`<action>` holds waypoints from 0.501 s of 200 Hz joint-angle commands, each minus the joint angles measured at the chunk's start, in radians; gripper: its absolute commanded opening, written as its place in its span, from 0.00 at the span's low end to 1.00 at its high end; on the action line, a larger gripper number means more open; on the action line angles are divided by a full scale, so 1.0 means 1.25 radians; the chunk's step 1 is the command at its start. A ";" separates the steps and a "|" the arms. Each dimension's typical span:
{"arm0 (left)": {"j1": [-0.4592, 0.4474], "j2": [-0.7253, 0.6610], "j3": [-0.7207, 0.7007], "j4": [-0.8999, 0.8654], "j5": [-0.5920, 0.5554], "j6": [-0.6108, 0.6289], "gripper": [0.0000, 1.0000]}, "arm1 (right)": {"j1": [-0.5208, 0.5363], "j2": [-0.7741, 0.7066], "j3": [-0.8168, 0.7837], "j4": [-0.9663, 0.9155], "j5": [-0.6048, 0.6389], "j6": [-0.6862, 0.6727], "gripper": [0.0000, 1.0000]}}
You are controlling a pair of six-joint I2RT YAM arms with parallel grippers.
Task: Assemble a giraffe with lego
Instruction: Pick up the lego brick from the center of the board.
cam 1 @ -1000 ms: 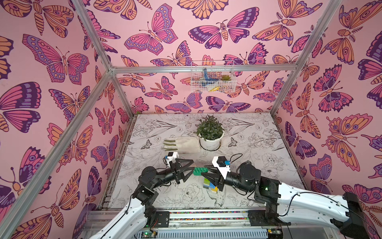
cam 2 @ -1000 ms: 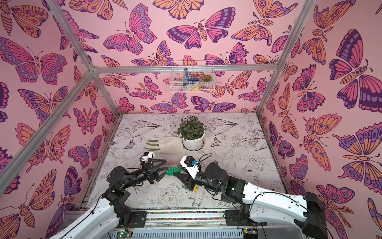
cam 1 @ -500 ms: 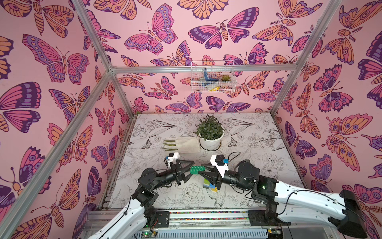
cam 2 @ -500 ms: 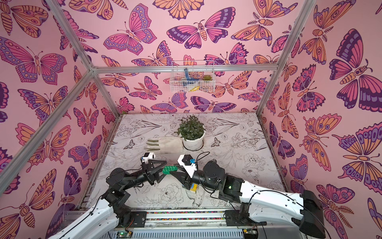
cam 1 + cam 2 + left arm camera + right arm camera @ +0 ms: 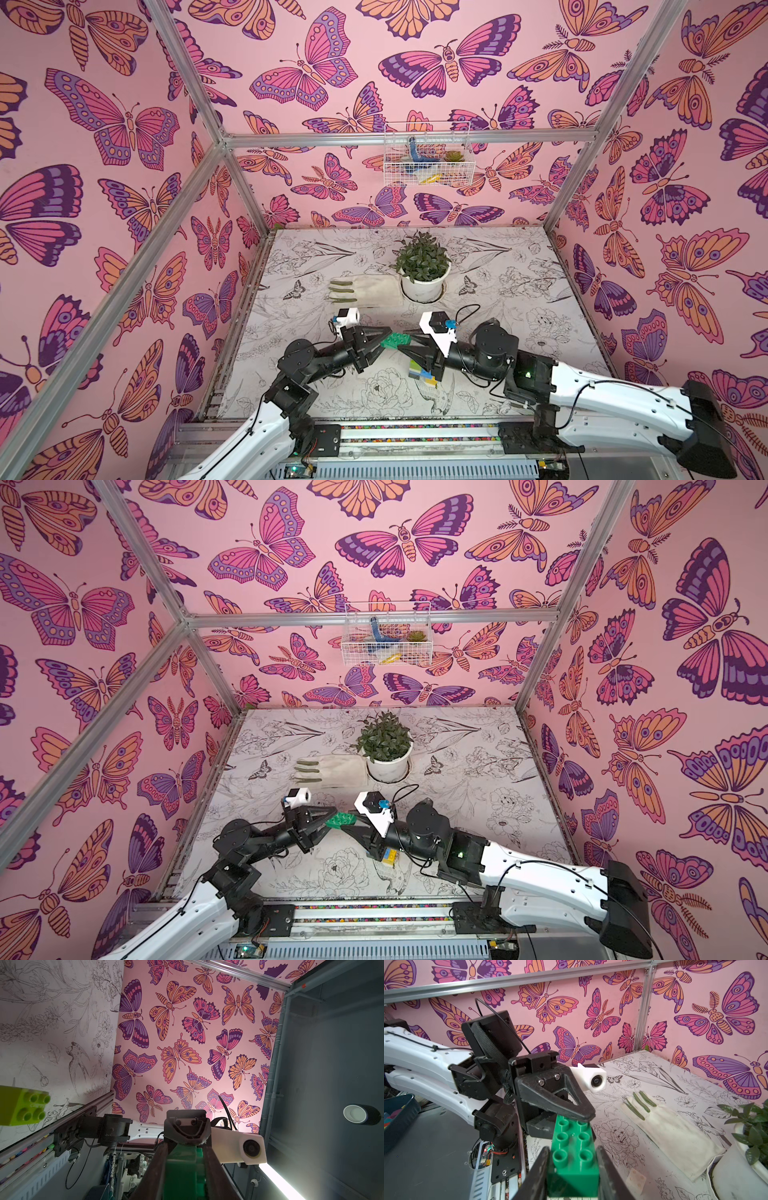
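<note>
Top views: long dark green studded plastic brick (image 5: 395, 340) bridges left gripper (image 5: 384, 340) and right gripper (image 5: 406, 343), both clamped on it; the lime-topped brick giraffe (image 5: 421, 371) stands below, nearer the right gripper. Left wrist: giraffe apart from the brick. Right wrist: long axis runs gripper to gripper

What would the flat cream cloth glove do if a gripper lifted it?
The cream cloth glove lies flat and limp, so it would probably droop. It looks thin, so likely light. Pushed, such cloth might bunch rather than roll.
</note>
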 commanded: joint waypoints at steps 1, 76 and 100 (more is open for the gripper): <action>-0.002 -0.011 0.086 -0.148 0.038 0.159 0.00 | -0.008 -0.045 0.033 -0.111 0.051 0.011 0.55; 0.002 0.166 0.211 -0.358 0.117 0.506 0.00 | -0.037 -0.267 0.084 -0.559 0.145 0.155 0.99; 0.003 0.184 0.158 -0.294 0.111 0.521 0.00 | -0.050 -0.210 0.116 -0.619 0.209 0.263 0.99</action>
